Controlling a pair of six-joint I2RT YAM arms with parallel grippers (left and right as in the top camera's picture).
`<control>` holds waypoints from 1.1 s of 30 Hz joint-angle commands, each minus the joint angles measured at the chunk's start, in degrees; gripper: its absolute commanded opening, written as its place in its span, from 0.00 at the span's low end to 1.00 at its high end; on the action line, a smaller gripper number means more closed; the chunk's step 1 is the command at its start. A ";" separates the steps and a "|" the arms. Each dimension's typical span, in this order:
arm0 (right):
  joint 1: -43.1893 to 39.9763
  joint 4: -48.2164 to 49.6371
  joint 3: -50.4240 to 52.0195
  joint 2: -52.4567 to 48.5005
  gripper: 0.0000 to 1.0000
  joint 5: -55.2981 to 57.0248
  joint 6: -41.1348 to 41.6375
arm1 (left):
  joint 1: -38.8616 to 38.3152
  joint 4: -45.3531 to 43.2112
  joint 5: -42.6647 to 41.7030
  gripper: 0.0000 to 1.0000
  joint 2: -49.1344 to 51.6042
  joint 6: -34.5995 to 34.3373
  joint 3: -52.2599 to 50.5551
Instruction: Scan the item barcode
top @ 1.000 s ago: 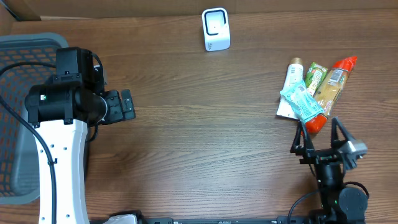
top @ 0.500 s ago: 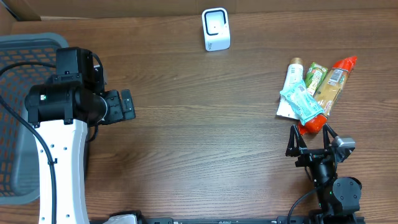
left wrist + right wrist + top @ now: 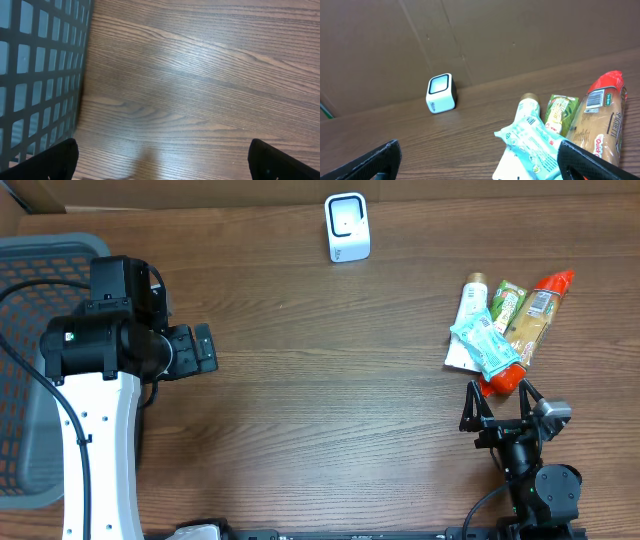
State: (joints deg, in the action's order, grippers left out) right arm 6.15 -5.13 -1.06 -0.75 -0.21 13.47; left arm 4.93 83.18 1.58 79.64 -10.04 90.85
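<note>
Surveying the table (image 3: 330,380), I recorded my right gripper (image 3: 500,402) low near the front edge, its jaws spread to full width and closed on nothing. The goods lay in a cluster just ahead of it, on the right side of the table. A white tube (image 3: 471,308) with a gold cap, a green packet (image 3: 508,302) and a long orange packet (image 3: 538,320) lay side by side. A teal pouch (image 3: 485,345) lay slantwise over the near ends of the white tube and the orange packet, covering part of each. From my right wrist I noted a barcode label on the upper face of the orange packet. I could not make out any code on the other three.

The scanner (image 3: 347,227), a small white block with a dark window, stood upright at the far edge near the cardboard wall (image 3: 520,35), well apart from the cluster. Only bare wood lay between them.

My left gripper (image 3: 205,350) hung over the left part of the table, likewise fully open and empty. A grey mesh basket (image 3: 40,265) stood just beside it, at the table's left end.
</note>
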 commanded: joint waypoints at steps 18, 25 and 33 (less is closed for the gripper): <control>0.22 0.31 0.59 0.46 1.00 -0.35 0.17 | 0.31 -4.55 -0.70 0.99 -9.88 1.86 -2.93; 0.22 0.31 0.59 0.46 1.00 -0.35 0.17 | 0.31 -22.58 0.52 0.99 -29.68 2.95 -22.01; 0.22 0.31 0.59 0.46 1.00 -0.35 0.17 | 0.31 -48.04 0.50 1.00 -45.94 7.10 -43.43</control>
State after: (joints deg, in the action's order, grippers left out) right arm 6.15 -5.17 -1.06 -0.73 -0.19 13.52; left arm 4.93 39.09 1.58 36.75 -6.26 53.06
